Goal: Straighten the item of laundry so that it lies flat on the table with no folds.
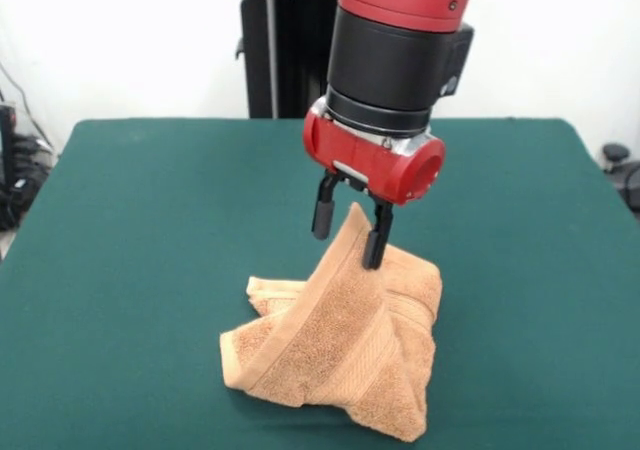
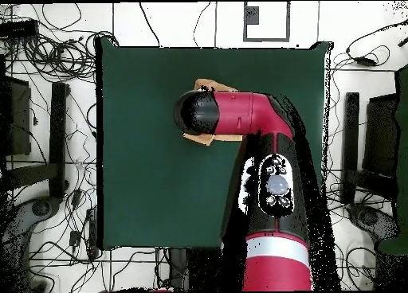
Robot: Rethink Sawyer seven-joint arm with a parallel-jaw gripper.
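Note:
The orange-tan towel [image 1: 340, 345] is bunched on the green table [image 1: 140, 230], near its front middle. One corner is pulled up into a peak, and the rest drapes down in folds with a woven band showing. My gripper [image 1: 347, 248] stands right over that peak. Its two black fingers [image 1: 322, 208] are on either side of the raised corner and open. In the overhead view my arm [image 2: 239, 115] covers most of the towel. Only small tan bits [image 2: 213, 87] show beside the wrist, and the gripper itself is hidden there.
The robot's black pedestal [image 1: 275, 50] stands at the table's far edge. The green top [image 2: 143, 162] stretches wide on every side of the towel. Cables and stands [image 2: 48, 146] lie on the floor round the table.

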